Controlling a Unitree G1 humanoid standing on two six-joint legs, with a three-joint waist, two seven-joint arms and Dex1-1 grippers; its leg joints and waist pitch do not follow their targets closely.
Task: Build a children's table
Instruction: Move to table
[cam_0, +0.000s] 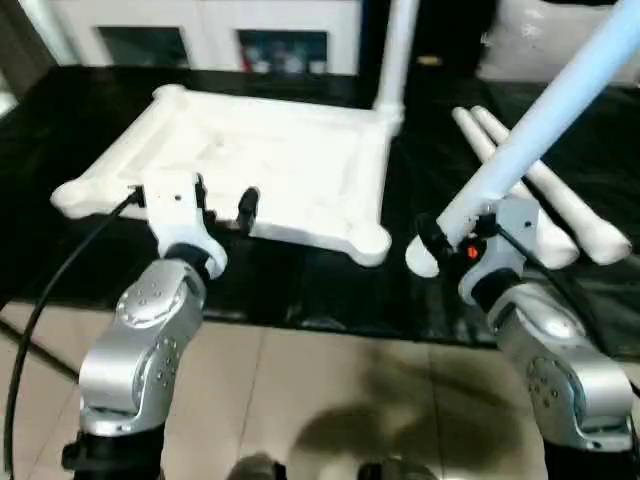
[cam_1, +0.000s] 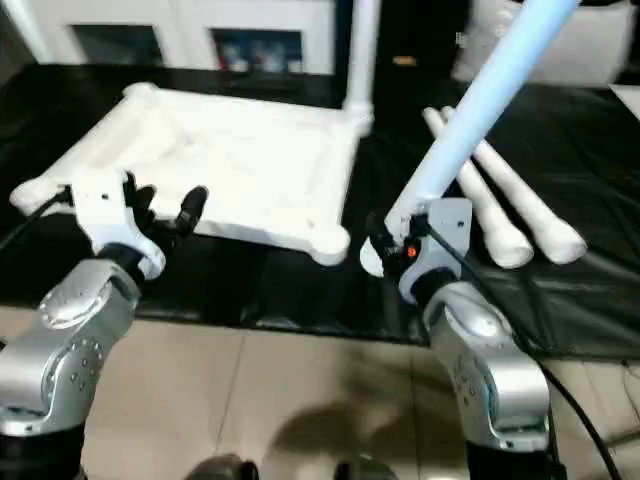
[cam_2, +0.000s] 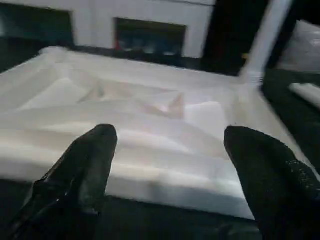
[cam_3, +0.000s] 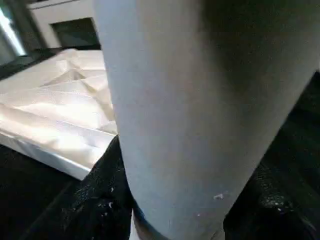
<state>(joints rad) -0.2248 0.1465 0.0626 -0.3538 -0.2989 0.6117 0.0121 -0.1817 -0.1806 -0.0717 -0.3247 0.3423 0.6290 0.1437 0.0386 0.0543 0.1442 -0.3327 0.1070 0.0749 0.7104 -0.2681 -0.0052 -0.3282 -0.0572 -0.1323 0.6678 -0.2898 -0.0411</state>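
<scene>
My left hand (cam_0: 224, 203) hovers at the near edge of the black counter (cam_0: 300, 285), its two black fingers (cam_2: 87, 165) spread wide with nothing between them. They point at the near rim of the white table top (cam_0: 270, 165), which lies upside down on the counter, ribbed underside up, with round sockets at its corners. My fingers do not touch that rim.

At the far right corner of the top, one white leg (cam_0: 395, 50) stands upright in its socket.

Further right, my right hand (cam_0: 447, 243) is pinched around the thick lower end of another white leg (cam_0: 545, 120). This held leg slants up and away to the right, and its butt end sticks out just below my grip, near the top's near right corner socket (cam_0: 372, 243) but apart from it.

Behind that held leg, two more legs (cam_0: 565, 205) lie side by side on the counter.
</scene>
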